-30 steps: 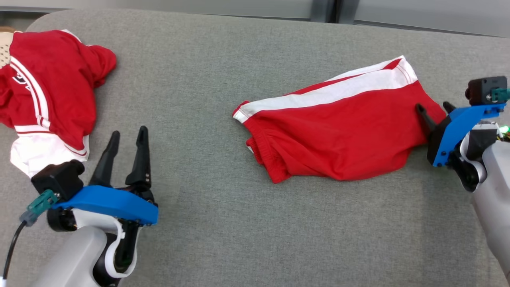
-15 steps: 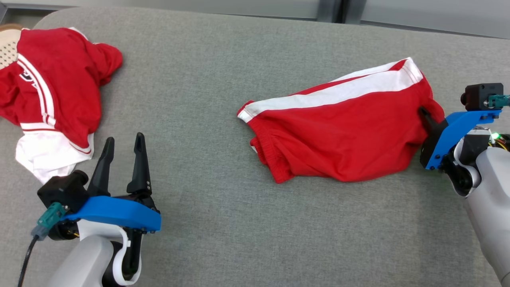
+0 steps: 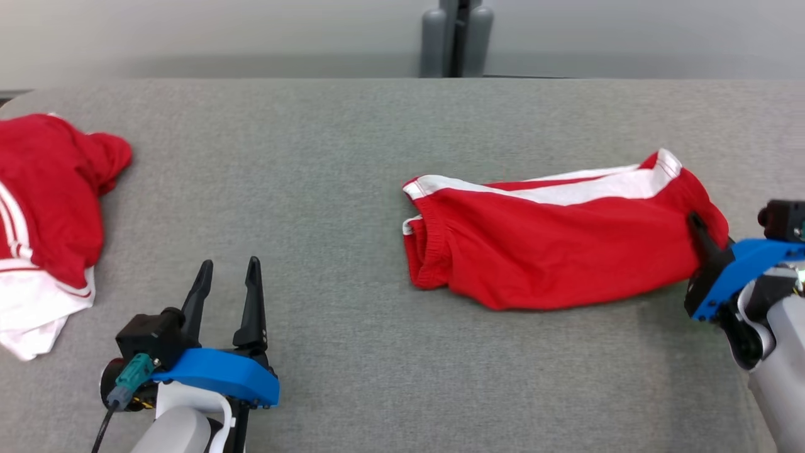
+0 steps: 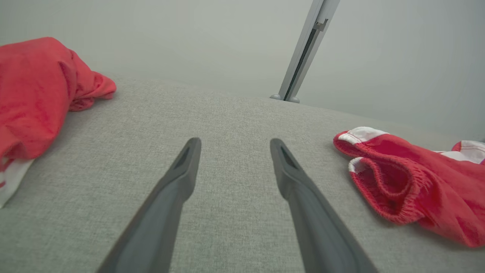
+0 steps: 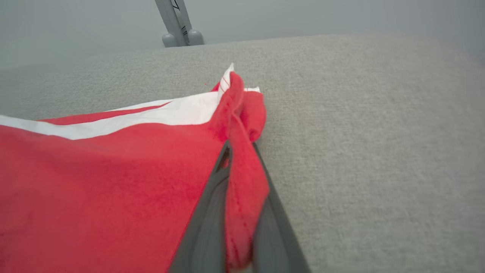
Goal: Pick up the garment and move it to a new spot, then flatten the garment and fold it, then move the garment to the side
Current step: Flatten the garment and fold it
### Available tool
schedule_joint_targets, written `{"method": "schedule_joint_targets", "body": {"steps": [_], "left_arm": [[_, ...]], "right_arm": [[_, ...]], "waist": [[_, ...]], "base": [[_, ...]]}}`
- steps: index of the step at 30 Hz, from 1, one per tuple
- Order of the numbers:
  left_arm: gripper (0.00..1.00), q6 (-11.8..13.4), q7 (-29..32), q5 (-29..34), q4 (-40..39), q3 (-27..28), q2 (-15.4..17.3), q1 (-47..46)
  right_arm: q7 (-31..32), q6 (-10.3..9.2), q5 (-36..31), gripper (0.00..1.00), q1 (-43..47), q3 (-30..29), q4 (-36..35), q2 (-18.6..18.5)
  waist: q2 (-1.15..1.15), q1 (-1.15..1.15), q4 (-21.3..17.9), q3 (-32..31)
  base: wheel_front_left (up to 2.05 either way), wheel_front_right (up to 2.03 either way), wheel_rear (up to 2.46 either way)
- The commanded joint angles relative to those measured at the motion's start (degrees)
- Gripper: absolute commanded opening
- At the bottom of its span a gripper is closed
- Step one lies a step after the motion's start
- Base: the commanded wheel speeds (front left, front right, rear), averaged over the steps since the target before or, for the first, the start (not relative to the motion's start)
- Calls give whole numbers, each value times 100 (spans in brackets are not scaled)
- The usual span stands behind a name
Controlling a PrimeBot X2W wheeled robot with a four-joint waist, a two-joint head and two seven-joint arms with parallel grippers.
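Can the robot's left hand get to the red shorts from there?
Probably yes. Only bare grey surface lies between the open left gripper and the shorts, so nothing blocks it; whether it stretches that far is unclear.

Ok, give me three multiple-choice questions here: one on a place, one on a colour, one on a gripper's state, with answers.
1. Where is the right gripper? A) in mid-air, off any cloth B) at the red shorts' right-hand end C) at their waistband
2. What colour is the shorts' stripe? A) blue B) black C) white
3. How is the left gripper? A) open and empty B) shut on the shorts C) shut on a towel

1 B, its fingers pinch the hem there; 2 C, a white band runs along the far edge; 3 A, its fingers stand apart over bare grey surface.
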Motion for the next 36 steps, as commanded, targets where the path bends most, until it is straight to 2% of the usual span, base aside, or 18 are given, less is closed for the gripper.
{"method": "schedule_joint_targets", "body": {"steps": [1,7,13,17,22,26,33,34,35,36], "left_arm": [[100,-22,-24,87,57,46,-9,75],[100,-83,-22,259,214,142,-181,95],[100,-169,-21,336,336,287,-340,166],[100,-224,-21,392,382,404,-457,221],[100,-298,-20,446,428,487,-561,265],[100,-365,-20,500,460,553,-638,232],[100,-438,-21,590,508,669,-737,264],[100,-456,-21,630,535,714,-774,288],[100,-468,-20,641,553,732,-787,294],[100,-479,-21,656,567,745,-802,298]], "right_arm": [[-72,1,57,0,160,-51,-37,-42],[-206,1,92,0,395,-242,-37,45],[-305,1,1,0,136,-102,-433,362],[-295,1,-132,0,-70,272,-972,674],[50,1,-261,0,-216,966,-1381,1120],[307,1,-407,0,-189,1508,-1227,1296],[287,1,-385,0,-173,1875,-851,1430],[221,1,-364,5,-176,1973,-769,1484],[189,1,-354,35,-169,2020,-730,1505],[138,1,-352,100,-155,2088,-712,1522]], "waist": [[0,0,-160,-131],[0,0,-216,-157],[0,0,-98,-222],[0,0,-14,-295],[0,0,102,-321],[0,0,217,-296],[0,0,293,-261],[0,0,281,-262],[0,0,269,-267],[0,0,256,-274]], "base": [[0,0,0],[0,0,0],[0,0,0],[0,0,0],[0,0,0],[0,0,0],[0,0,0],[0,0,0],[0,0,0],[0,0,0]]}}
